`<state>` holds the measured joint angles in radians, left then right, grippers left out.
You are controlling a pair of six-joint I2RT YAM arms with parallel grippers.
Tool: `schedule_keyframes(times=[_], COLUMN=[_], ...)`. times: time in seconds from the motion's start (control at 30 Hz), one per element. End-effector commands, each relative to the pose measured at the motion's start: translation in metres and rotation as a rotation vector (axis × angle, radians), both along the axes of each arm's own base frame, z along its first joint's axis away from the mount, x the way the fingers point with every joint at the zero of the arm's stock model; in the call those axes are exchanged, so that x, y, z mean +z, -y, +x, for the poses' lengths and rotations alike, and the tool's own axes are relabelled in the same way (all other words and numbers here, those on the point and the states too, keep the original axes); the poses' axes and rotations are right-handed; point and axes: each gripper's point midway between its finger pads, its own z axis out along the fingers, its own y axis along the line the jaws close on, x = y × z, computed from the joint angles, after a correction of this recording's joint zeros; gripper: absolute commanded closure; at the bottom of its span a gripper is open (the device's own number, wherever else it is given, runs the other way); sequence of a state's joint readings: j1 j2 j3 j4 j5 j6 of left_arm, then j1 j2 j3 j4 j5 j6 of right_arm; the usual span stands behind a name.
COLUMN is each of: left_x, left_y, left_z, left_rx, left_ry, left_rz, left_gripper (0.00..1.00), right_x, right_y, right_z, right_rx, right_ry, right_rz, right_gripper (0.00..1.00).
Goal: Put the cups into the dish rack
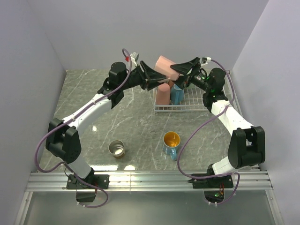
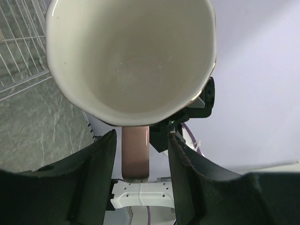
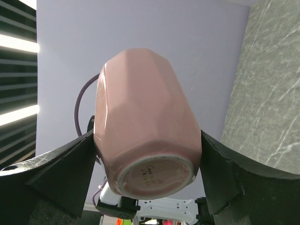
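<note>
Pale pink cup (image 1: 164,63) hangs over the left end of the dish rack (image 1: 197,108), tipped sideways with its mouth toward the left claw (image 2: 142,140). Right claw (image 3: 147,154) is clamped on its sides. The left one's spread wide, gripping nothing. Rack's straight below, I reckon.

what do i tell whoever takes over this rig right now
Left gripper: fingers open, at the mouth of the pale pink cup, not gripping it.
Right gripper: shut on the pale pink cup, held in the air near the left end of the dish rack.
Done: salmon pink cup and blue cup stand in the rack; the arms hide part of it.
On the table, upright: steel cup and gold-lined blue cup.
Left: place the pale pink cup in the rack, then load those two.
</note>
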<state>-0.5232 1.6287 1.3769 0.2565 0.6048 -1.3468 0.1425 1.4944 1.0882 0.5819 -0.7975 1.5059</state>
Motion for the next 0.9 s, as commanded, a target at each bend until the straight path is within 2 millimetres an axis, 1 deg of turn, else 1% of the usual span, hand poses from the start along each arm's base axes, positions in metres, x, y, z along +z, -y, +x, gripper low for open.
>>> schedule_keyframes(times=[0.0, 0.03, 0.1, 0.27, 0.3, 0.33, 0.37, 0.4, 0.43, 0.47, 0.5, 0.53, 0.57, 0.6, 0.63, 0.67, 0.7, 0.73, 0.77, 0.8, 0.83, 0.87], left_x=[0.025, 0.022, 0.023, 0.014, 0.012, 0.005, 0.004, 0.002, -0.007, -0.007, -0.012, -0.022, -0.021, -0.027, -0.031, -0.034, -0.042, -0.039, -0.045, -0.047, -0.052, -0.053], left_y=[-0.014, -0.015, -0.021, -0.038, -0.045, -0.049, -0.054, -0.062, -0.067, -0.073, -0.082, -0.086, -0.092, -0.101, -0.106, -0.112, -0.117, -0.12, -0.125, -0.127, -0.13, -0.132], left_z=[-0.008, -0.008, -0.006, -0.002, 0.001, 0.002, 0.0, 0.003, 0.003, 0.0, 0.003, 0.002, 0.0, 0.001, -0.003, -0.001, -0.002, -0.005, -0.005, -0.005, -0.008, -0.009], left_rx=[0.021, 0.023, 0.038, 0.076, 0.091, 0.1, 0.109, 0.128, 0.138, 0.146, 0.168, 0.176, 0.188, 0.207, 0.216, 0.236, 0.243, 0.251, 0.264, 0.268, 0.268, 0.274], left_ry=[0.077, 0.071, 0.076, 0.065, 0.069, 0.055, 0.053, 0.054, 0.037, 0.034, 0.029, 0.01, 0.016, 0.005, 0.0, -0.003, -0.015, -0.001, -0.021, -0.013, -0.031, -0.03], left_rz=[-0.02, -0.013, -0.009, 0.03, 0.04, 0.051, 0.058, 0.065, 0.079, 0.085, 0.099, 0.114, 0.117, 0.138, 0.149, 0.161, 0.188, 0.192, 0.212, 0.227, 0.24, 0.246], left_gripper=[0.47, 0.47, 0.46, 0.46, 0.46, 0.47, 0.47, 0.47, 0.47, 0.47, 0.47, 0.48, 0.48, 0.48, 0.48, 0.48, 0.48, 0.48, 0.48, 0.49, 0.49, 0.49], right_x=[0.054, 0.053, 0.052, 0.047, 0.046, 0.045, 0.044, 0.044, 0.042, 0.04, 0.041, 0.034, 0.029, 0.032, 0.02, 0.014, 0.016, -0.003, -0.008, -0.007, -0.018, -0.021], right_y=[0.009, 0.01, 0.012, 0.023, 0.025, 0.027, 0.032, 0.035, 0.038, 0.046, 0.051, 0.055, 0.057, 0.073, 0.079, 0.088, 0.097, 0.104, 0.111, 0.118, 0.127, 0.131], right_z=[-0.019, -0.019, -0.019, -0.017, -0.016, -0.017, -0.015, -0.015, -0.015, -0.012, -0.01, -0.009, -0.007, -0.001, -0.001, 0.003, 0.006, 0.006, 0.008, 0.011, 0.011, 0.012], right_rx=[-0.02, -0.021, -0.026, -0.054, -0.058, -0.06, -0.075, -0.082, -0.089, -0.113, -0.128, -0.142, -0.161, -0.212, -0.227, -0.271, -0.307, -0.323, -0.346, -0.384, -0.395, -0.406], right_ry=[0.191, 0.187, 0.187, 0.18, 0.176, 0.172, 0.176, 0.179, 0.163, 0.17, 0.175, 0.13, 0.149, 0.15, 0.089, 0.098, 0.097, 0.036, 0.015, 0.013, -0.024, -0.035], right_rz=[0.026, 0.024, 0.018, -0.009, -0.015, -0.022, -0.034, -0.042, -0.053, -0.079, -0.097, -0.122, -0.171, -0.201, -0.234, -0.293, -0.326, -0.399, -0.434, -0.469, -0.512, -0.531], right_gripper=[1.0, 1.0, 1.0, 1.0, 1.0, 1.0, 1.0, 1.0, 1.0, 1.0, 1.0, 1.0, 1.0, 1.0, 1.0, 1.0, 1.0, 1.0, 1.0, 1.0, 1.0, 1.0])
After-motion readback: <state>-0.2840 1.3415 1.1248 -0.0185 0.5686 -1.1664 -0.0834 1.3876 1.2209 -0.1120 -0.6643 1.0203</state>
